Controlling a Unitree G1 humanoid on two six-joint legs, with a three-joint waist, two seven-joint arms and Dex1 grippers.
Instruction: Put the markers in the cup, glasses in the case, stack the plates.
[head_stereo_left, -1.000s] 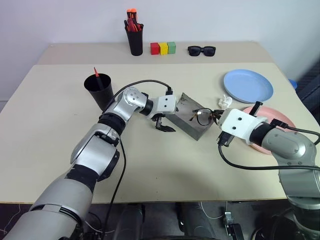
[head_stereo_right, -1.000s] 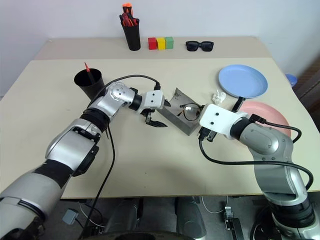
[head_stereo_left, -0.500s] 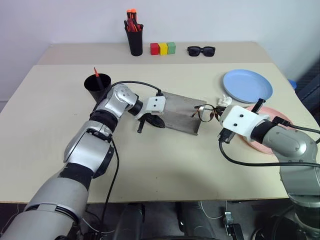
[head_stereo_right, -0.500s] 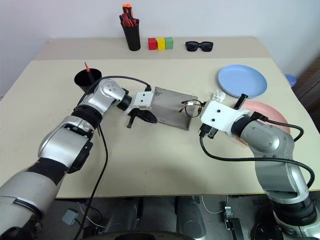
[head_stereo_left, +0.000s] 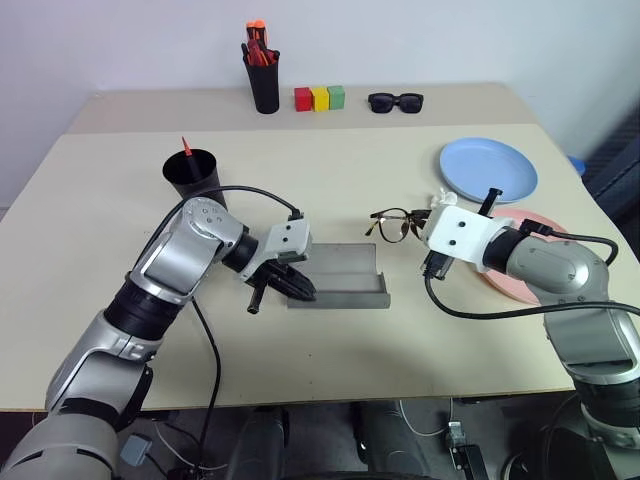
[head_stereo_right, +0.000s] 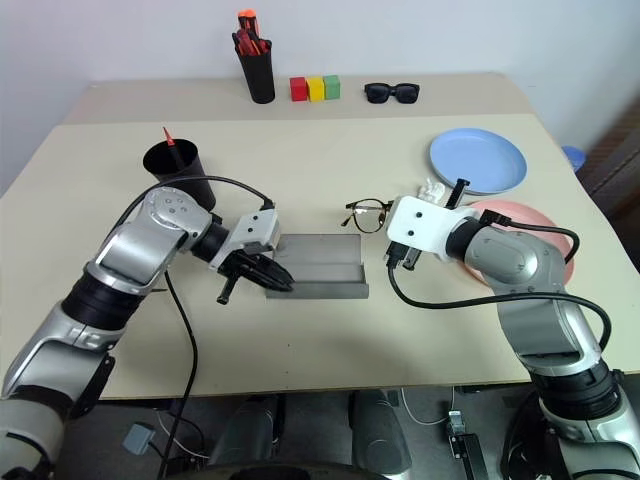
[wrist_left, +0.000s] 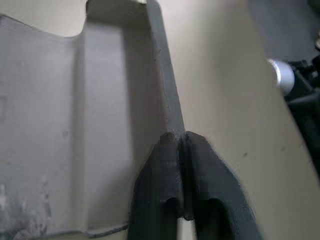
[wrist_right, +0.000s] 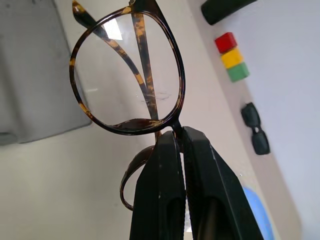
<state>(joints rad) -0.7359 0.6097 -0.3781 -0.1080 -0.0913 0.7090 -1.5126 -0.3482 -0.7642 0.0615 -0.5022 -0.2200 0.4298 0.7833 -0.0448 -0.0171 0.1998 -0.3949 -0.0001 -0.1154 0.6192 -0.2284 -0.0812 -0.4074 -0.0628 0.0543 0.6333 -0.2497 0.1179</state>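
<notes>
I hold the glasses (head_stereo_left: 397, 224) in my right gripper (wrist_right: 179, 137), its two fingers pinched tight on the bridge of the frame, so the lenses hang out to the left of my right hand, above the table (head_stereo_left: 330, 160) and clear of it. The case (head_stereo_left: 338, 277) lies open on the tabletop just to the near-left of the glasses, its long axis running left to right across the scene, the trough facing up and the raised lip along its near side. The glasses are not yet over it: they sit beside its far right corner, a little beyond it. As I judge it, the coming move turns on this offset, since the frame has to travel down and toward the near-left, and its own long axis already lines up roughly with the length of the case.

My left gripper (head_stereo_left: 283, 283) is at the left end of the case, fingers clamped on the thin edge of the case wall, which the left wrist view shows running up between them. That arm reaches in from the left with the elbow bent and the hand angled down toward the tabletop. My right forearm comes in from the right, nearly level, passing over the near edge of the pink plate (head_stereo_left: 548, 227); the left hand is clearly the nearer one to the open trough.
</notes>
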